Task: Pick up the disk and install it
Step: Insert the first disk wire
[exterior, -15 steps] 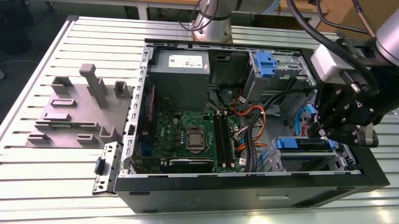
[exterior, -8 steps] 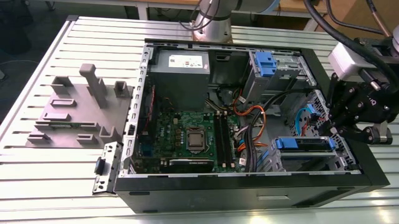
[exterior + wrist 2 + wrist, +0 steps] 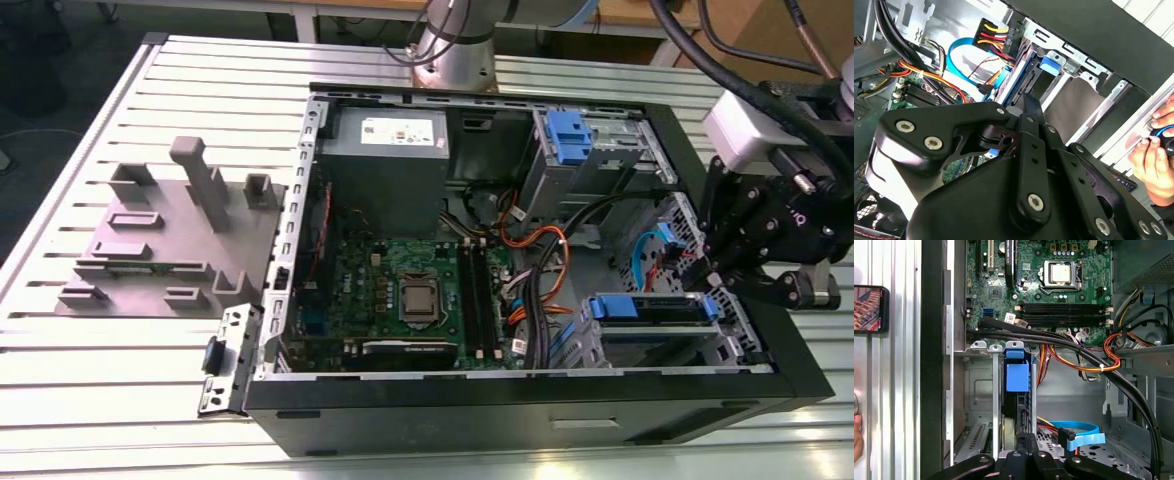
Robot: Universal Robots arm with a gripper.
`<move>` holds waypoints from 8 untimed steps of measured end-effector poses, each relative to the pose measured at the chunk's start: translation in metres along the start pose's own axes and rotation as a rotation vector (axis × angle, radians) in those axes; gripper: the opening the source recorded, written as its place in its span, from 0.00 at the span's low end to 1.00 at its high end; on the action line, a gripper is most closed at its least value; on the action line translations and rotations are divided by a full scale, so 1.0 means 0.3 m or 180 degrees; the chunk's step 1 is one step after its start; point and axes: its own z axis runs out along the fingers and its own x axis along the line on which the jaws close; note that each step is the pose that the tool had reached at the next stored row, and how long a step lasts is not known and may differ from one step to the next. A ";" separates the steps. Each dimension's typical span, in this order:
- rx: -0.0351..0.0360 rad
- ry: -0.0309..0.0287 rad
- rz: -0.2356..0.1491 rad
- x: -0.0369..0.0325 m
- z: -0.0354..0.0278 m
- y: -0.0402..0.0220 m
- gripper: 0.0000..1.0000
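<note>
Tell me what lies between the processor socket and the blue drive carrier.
In the first wrist view, the memory slots and a black cable bundle lie between them.

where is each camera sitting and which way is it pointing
Exterior view: off the arm, above the slatted table, looking down into the open computer case; the gripper hangs at the exterior view's right.
First wrist view: on the arm, looking past the gripper's linkage at the blue-framed disk in its bay and the motherboard.
Second wrist view: on the arm, looking over the gripper body at the drive bays; a person's hand shows.
Both wrist views share the flat blue cable.
</note>
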 end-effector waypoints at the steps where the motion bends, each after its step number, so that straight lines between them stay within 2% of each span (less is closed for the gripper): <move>1: 0.0000 0.0000 0.0000 0.000 0.000 0.000 0.11; 8: 0.0000 0.0000 0.0000 -0.012 -0.015 0.000 0.11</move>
